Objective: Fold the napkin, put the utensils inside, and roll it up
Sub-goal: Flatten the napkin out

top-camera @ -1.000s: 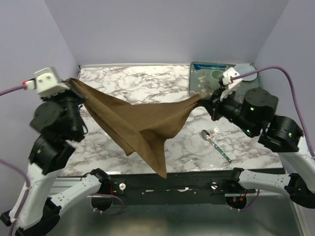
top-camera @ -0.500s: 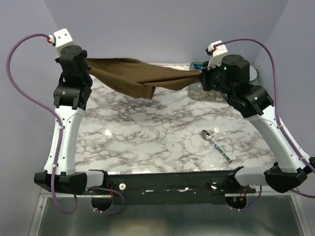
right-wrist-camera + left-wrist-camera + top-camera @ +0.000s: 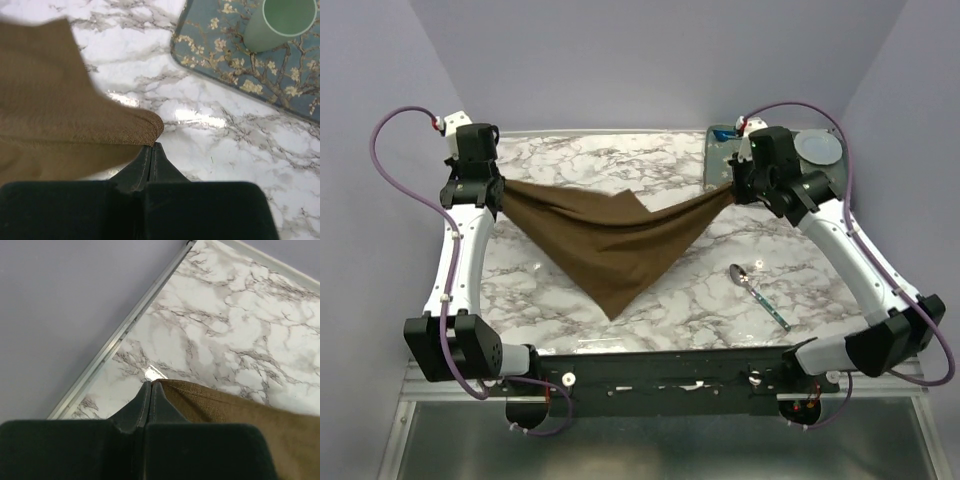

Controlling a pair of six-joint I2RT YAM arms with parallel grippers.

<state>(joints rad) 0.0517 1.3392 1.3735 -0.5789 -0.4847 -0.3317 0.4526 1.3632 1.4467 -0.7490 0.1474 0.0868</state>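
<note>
Bright even light (glare on tabletop (image 3: pixel 192 116)).

From above you can't see the held corners of the napkin (image 3: pixel 610 240); the left arm (image 3: pixel 460 260) and right arm (image 3: pixel 845 240) cover them. The right arm also hides much of the tray (image 3: pixel 718 160). In your right wrist view the green cup (image 3: pixel 280 22) is cut off at the top, and the napkin looks blurry.

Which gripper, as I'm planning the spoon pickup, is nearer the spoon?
Right. The right gripper, shut on a corner of the napkin, sits a short way beyond the spoon; the left gripper holds the opposite corner, far off on the left.
</note>
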